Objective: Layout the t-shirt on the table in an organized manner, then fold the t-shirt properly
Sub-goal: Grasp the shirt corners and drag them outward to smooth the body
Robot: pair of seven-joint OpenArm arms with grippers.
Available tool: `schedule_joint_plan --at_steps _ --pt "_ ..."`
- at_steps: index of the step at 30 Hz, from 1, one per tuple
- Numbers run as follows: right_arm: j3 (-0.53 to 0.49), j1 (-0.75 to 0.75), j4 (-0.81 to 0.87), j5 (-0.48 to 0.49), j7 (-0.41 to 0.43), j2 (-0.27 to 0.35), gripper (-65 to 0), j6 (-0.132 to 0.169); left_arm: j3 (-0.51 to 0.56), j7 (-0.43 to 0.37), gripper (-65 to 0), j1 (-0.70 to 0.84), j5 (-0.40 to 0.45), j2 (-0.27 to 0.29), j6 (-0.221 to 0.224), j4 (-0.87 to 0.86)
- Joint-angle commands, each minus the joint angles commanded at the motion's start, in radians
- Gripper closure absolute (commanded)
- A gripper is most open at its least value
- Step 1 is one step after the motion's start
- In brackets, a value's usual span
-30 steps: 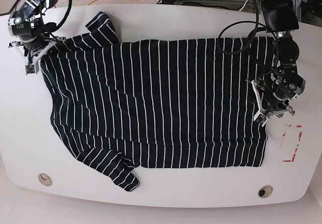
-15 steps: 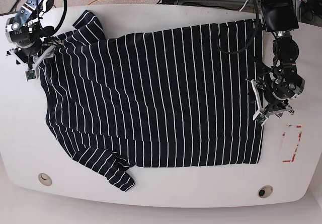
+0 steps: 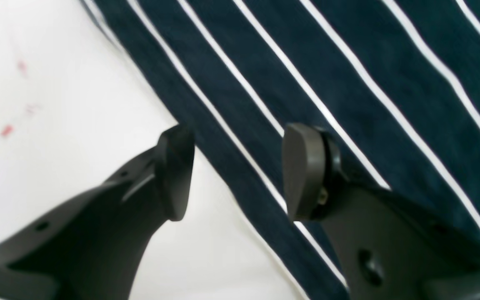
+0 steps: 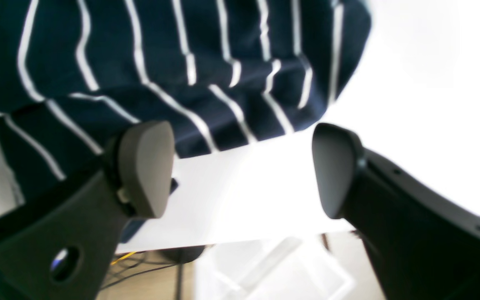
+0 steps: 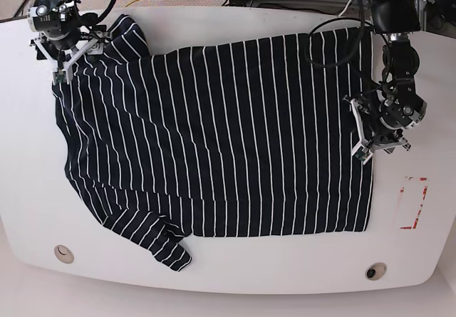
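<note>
The t-shirt (image 5: 214, 132) lies spread in the base view; wrist views show each tool (image 3: 236, 171) (image 4: 240, 166) parted (gripping nothing).

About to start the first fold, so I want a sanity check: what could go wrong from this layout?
1. The far sleeve lies bunched beside the open right gripper; folding now would likely trap that lump.
2. The left gripper is open, straddling the hem; closing there may catch only the edge and slip.
3. The near sleeve sticks out towards the table edge, so it could skew a fold.
</note>
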Motion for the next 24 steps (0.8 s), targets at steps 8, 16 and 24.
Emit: schedule_joint_plan --at_steps 8,16,24 --pt "-0.006 0.012 0.000 0.002 0.000 -0.018 -47.4 0.000 -0.002 -0.003 -31.2 0.114 0.000 0.077 0.000 0.071" --pt "0.000 0.012 -0.002 -0.003 0.000 -0.014 -47.4 0.000 -0.025 -0.066 -31.2 0.095 0.002 0.061 0.000 -0.095" --pt "-0.002 -0.020 -0.002 0.002 0.000 -0.017 -47.4 0.000 -0.037 -0.112 -31.2 -0.014 0.002 -0.034 0.000 -0.229"
